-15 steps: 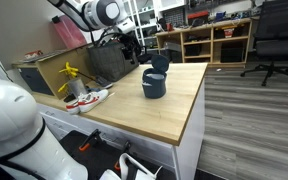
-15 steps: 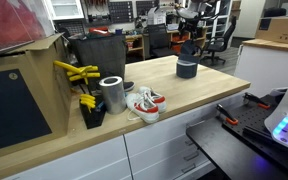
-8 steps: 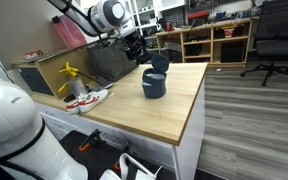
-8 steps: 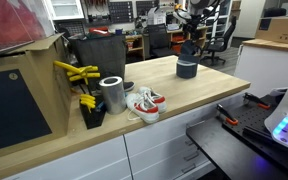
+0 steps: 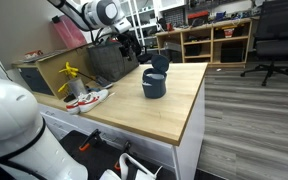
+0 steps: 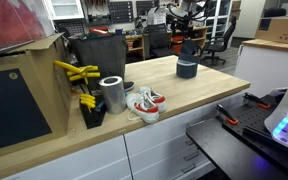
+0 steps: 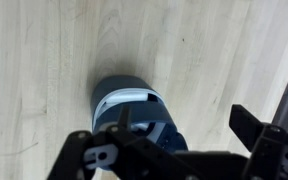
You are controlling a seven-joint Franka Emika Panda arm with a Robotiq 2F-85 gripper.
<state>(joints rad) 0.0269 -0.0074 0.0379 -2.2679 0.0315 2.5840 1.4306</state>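
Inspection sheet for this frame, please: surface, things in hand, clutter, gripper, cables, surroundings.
Surface: pale wooden tabletop.
Job's things: dark round container, upright, with a paler piece inside it.
Clutter: white-and-red sneakers, metal can, yellow tools and black bin, grouped apart from the container.
Gripper: gripper open, above the container, not touching it, holding nothing.
Cables: black, looping along the arm near the gripper.
Surroundings: office chair, shelves.

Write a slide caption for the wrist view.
Wrist camera looks down past the open gripper onto a dark blue container standing on the light wooden tabletop.
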